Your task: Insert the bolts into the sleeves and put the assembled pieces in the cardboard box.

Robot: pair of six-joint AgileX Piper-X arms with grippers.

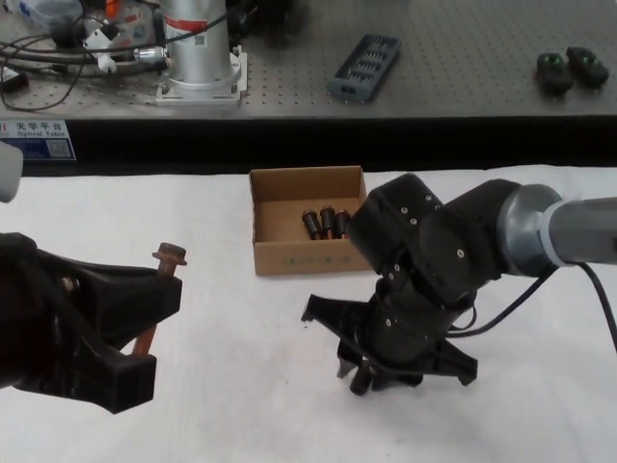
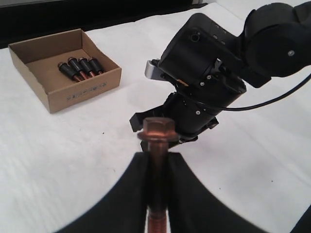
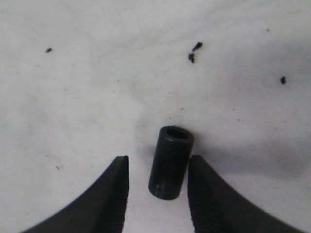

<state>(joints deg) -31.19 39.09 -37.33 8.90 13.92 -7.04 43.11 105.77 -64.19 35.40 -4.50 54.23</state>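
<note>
**Clerk:** Item one, left gripper (image 2: pixel 156 167)?

**Keeper:** Two black fingers closed tight on the shank of a copper-coloured bolt (image 2: pixel 155 133). Flanged hex head stands clear above the fingertips. In the high view the bolt is raised off the white cloth (image 1: pixel 241 386), at the bench's left side.

**Clerk:** Item two, right gripper (image 3: pixel 159 158)?

**Keeper:** Lowered to the cloth, pointing down, fingers parted. It grips nothing. One black sleeve (image 3: pixel 170 162) sits between the two fingers, hollow end showing. There is a plain gap at one finger. At the other finger the sleeve is very close, and I cannot tell if they touch.

**Clerk:** Position of that sleeve on the bench?

**Keeper:** On the cloth under the right gripper, nearer the camera than the cardboard box (image 1: pixel 307 258) and a little to its right.

**Clerk:** Item three, the box?

**Keeper:** Open-topped, shallow, resting on the cloth near its far edge, between the two arms. Contents: four assembled pieces (image 2: pixel 80 68), black sleeves with copper ends, laid side by side and touching, near one wall.

**Clerk:** Sundries?

**Keeper:** A few black specks (image 3: pixel 194 51) on the cloth beyond the sleeve. Behind the cloth, a perforated table (image 1: pixel 463 58) carrying a silver post (image 1: pixel 198 43) and a slotted blue-grey rack (image 1: pixel 364 66).
</note>
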